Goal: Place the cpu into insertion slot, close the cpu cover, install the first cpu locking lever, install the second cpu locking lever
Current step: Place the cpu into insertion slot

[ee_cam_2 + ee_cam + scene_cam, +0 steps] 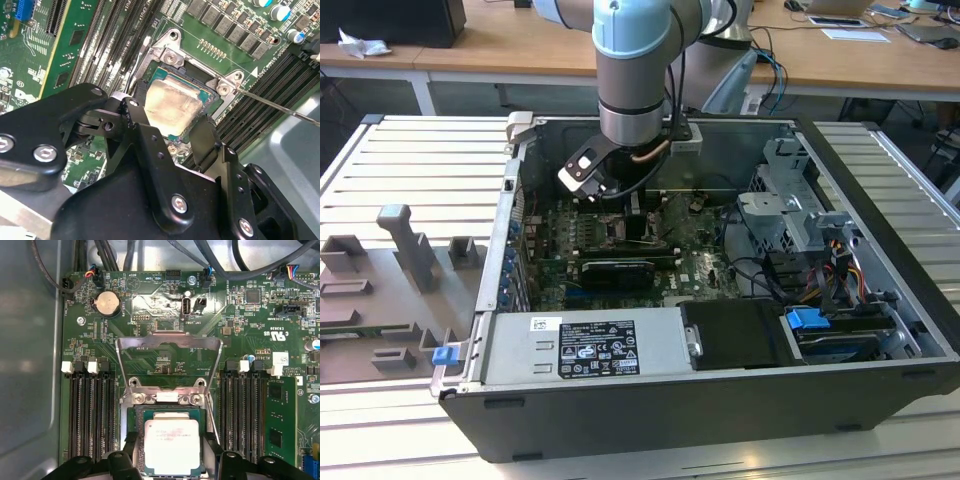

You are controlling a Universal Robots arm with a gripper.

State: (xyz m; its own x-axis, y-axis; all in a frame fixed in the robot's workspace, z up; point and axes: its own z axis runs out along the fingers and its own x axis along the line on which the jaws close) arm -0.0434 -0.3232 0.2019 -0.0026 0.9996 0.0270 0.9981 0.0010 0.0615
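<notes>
support: slatted metal table (420, 160) | on it: open computer case (720, 410), grey fixture blocks (405, 240)

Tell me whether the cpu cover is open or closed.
Open: the cpu cover is swung back on its hinge, leaving the cpu's metal face bare.

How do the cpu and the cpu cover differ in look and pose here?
The cpu is a solid pale silver square; the cpu cover is a shiny frame with a cut-out window. The cpu lies flat in the insertion slot; the cpu cover is swung open, off it. Both are squarish metal.
</notes>
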